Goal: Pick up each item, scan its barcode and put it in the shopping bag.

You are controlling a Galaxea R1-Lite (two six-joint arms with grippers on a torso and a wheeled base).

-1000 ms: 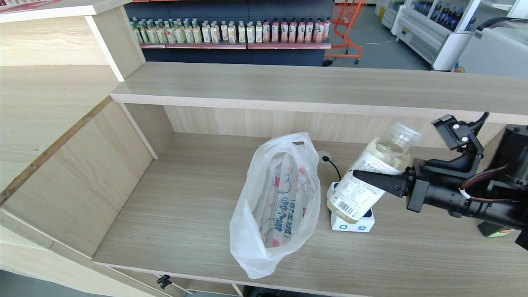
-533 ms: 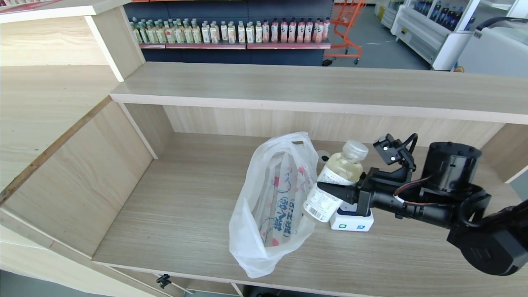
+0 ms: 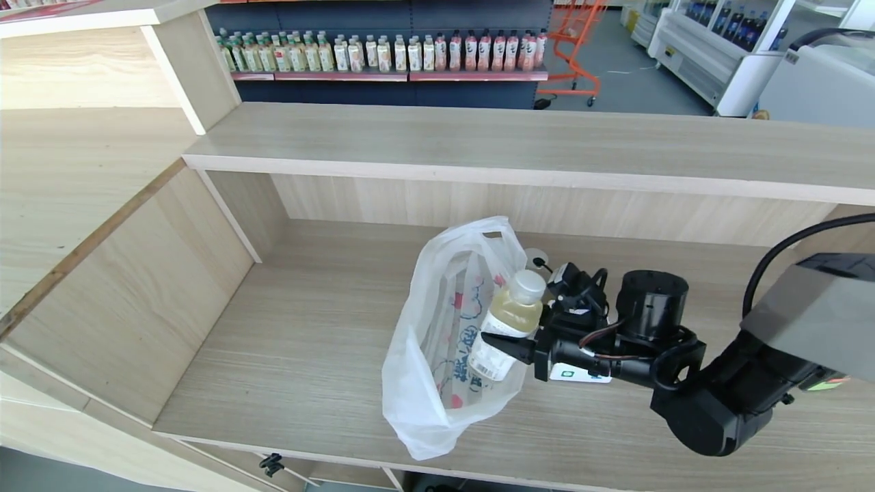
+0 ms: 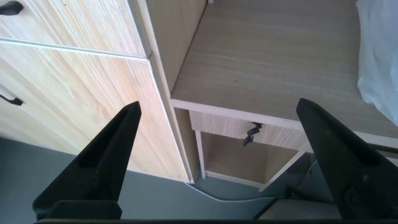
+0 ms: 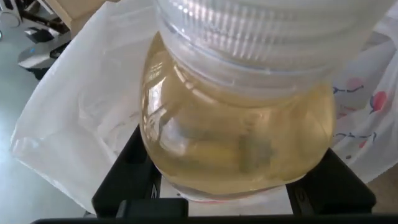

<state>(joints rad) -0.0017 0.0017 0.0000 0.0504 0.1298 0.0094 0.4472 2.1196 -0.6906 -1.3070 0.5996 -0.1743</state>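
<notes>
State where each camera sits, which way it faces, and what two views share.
Head view: on the head, facing forward and down at the counter; right gripper holds the bottle at the shopping bag.
Left wrist view: faces down past the counter's edge; left gripper open.
Right wrist view: close on the bottle.
Shared: bottle and shopping bag, head and right wrist.

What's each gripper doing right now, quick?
Left gripper: open, holding nothing.
Right gripper: closed on the bottle, at the shopping bag.
</notes>
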